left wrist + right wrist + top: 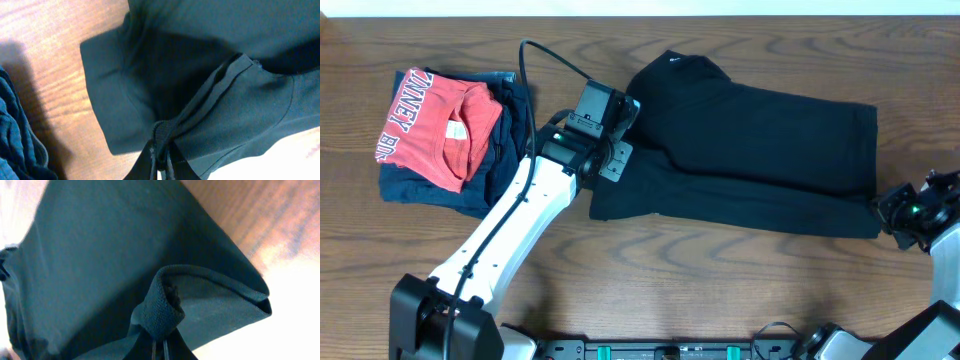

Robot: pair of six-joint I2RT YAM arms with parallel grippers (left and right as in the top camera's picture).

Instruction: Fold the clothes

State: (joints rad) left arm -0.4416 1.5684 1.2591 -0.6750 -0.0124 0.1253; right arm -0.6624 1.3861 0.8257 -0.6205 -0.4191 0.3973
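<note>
Left gripper (160, 162) was pinched shut on black shirt (760, 150) at a ribbed edge, right gripper (159, 347) shut on its far corner (opposite ends, likely to carry a fold). Shirt lay mid-table, near red shirt (435, 125).

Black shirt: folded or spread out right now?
Partly folded: the black shirt lies as a long doubled band, and the left gripper and right gripper each pinch an end.

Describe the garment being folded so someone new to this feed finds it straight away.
On the wooden table, look right of centre: the black shirt lies stretched out in a long band. It is the only black piece and lies alone, while the red shirt with white lettering sits stacked on a navy garment at the left end.
</note>
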